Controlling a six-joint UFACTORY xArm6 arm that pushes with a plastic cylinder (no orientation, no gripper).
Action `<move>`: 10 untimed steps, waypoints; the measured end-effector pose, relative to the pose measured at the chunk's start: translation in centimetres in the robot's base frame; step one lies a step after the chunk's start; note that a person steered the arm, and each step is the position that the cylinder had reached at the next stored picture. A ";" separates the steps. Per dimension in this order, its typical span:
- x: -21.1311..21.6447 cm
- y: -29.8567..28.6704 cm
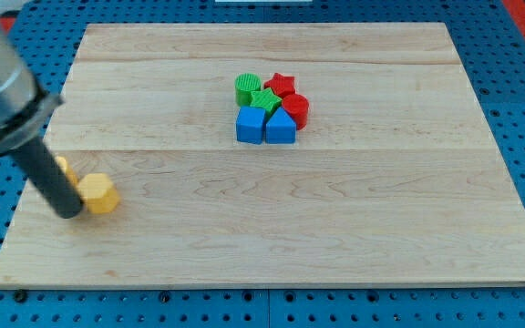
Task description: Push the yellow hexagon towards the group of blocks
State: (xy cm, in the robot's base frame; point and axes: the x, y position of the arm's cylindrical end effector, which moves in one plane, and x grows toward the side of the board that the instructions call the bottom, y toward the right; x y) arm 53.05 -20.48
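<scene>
Yellow hexagon (98,193) being touched by my tip (69,213) from view's left, near counter (335,228) lower-left corner. Second yellow block (62,168) (shape unclear) being partly hidden behind rod. No claw fitted, so open/closed state cannot be told. Group being seen well apart toward view's top-centre: green cylinder (247,88), green star (264,100), red star (281,86), red cylinder (296,109), blue cube (250,125), blue triangular block (280,127).

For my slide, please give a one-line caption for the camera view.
My tip touches the yellow hexagon from the view's left; the group of blocks sits near the top-centre of the board.
</scene>
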 end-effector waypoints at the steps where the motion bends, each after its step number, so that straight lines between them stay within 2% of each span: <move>1: -0.1 3.2; 3: -0.4 3.8; 5: -2.2 5.1; 6: -4.6 5.1; 8: -5.6 5.3; 10: -9.4 9.7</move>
State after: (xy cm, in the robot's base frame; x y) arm 43.63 -10.74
